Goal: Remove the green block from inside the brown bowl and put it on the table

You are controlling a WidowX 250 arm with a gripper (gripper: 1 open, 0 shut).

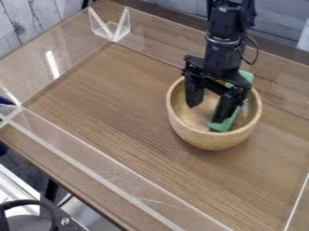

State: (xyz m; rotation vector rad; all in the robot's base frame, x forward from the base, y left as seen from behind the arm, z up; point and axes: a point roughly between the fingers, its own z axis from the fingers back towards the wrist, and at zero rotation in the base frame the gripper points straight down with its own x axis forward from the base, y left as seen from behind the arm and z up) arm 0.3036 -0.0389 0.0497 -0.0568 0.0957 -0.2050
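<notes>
step: reaching in for the grab | gripper [216,101] spread wide, down in the brown bowl [193,133] over the green block [229,109] | next: pinch it, lift, drop on table [108,108]

The black gripper [215,101] points straight down into the tan wooden bowl [183,128], its fingers [193,93] spread wide, the right one in front of the green block [230,106], which leans against the bowl's far wall. The bowl sits on the wood-grain desk [103,99], ringed by a clear acrylic wall [72,153].
</notes>
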